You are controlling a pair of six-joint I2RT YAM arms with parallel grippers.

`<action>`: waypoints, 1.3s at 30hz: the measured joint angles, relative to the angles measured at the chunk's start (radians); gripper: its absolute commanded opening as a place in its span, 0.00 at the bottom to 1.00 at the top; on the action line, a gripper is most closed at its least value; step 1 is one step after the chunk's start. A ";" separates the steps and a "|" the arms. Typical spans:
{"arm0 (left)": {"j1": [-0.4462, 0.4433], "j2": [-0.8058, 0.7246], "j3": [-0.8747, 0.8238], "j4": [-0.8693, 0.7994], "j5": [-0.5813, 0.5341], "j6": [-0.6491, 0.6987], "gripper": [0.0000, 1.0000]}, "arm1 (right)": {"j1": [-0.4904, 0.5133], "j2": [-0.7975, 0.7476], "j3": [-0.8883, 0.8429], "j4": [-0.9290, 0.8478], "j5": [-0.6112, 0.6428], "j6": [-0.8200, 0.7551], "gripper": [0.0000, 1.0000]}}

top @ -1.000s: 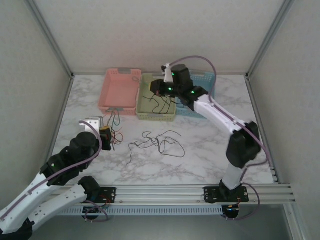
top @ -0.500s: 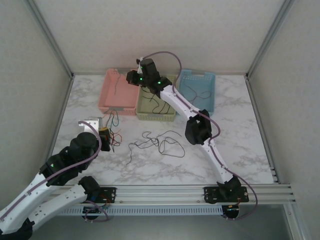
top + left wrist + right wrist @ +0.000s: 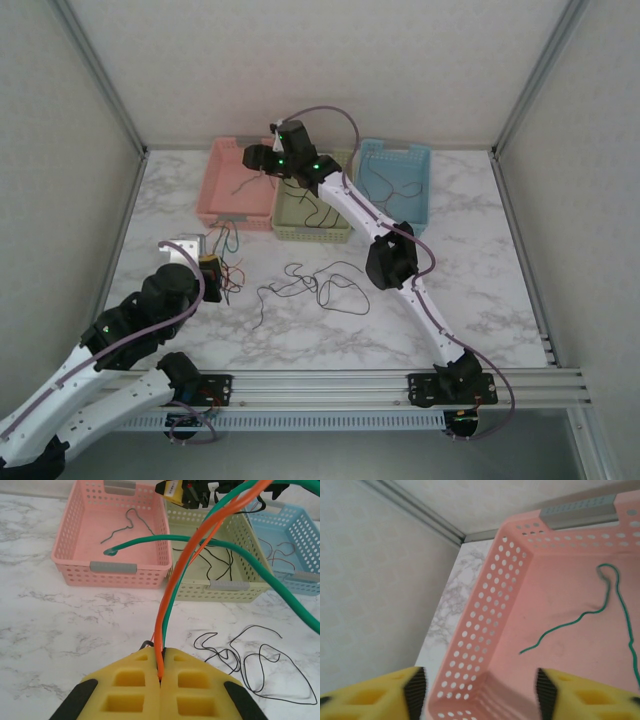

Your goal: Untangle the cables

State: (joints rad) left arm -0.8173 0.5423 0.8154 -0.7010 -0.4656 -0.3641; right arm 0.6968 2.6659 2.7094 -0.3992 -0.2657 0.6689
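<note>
Wrist views show left hand (image 3: 160, 656) pinching orange-green cables (image 3: 171, 595), right hand (image 3: 481, 690) wide over pink basket (image 3: 485, 605).

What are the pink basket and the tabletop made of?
Pink basket: looks like moulded plastic, matte, with rows of holes in thin walls. Tabletop: white with grey veins, smooth; real marble or printed laminate, cannot tell.

Left gripper (image 3: 160, 666): yellow jaws closed together on an orange cable (image 3: 172, 595) and green cables (image 3: 210, 542), which rise toward the far right. Across the far side of the desk (image 3: 60, 625) stand three baskets side by side:
- Pink basket (image 3: 70, 535), left, holds one dark wire (image 3: 127, 525).
- Pale green basket (image 3: 200, 591), middle, holds black wires (image 3: 220, 560).
- Blue basket (image 3: 305, 527), right.

A loose black cable (image 3: 255, 655) lies looped on the desk, near right.
</note>
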 measured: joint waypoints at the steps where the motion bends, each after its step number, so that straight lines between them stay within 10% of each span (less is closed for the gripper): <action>1: 0.000 0.000 0.000 0.000 0.000 0.000 0.00 | 0.000 0.000 0.006 -0.010 -0.004 -0.009 0.77; 15: 0.000 0.000 0.000 0.039 0.114 0.000 0.00 | -0.003 -0.193 -0.032 -0.242 -0.087 -0.277 0.69; 29: 0.000 0.036 0.000 0.157 0.330 0.001 0.00 | -0.003 -1.130 -0.981 -0.109 -0.107 -0.461 0.56; 39: 0.000 0.165 0.000 0.204 0.270 0.035 0.00 | 0.085 -1.376 -1.329 -0.037 -0.098 -0.124 0.53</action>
State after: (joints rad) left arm -0.8173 0.7071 0.8154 -0.4973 -0.1955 -0.3290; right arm 0.7815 1.2896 1.3808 -0.4362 -0.3634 0.5446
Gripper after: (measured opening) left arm 0.048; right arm 0.541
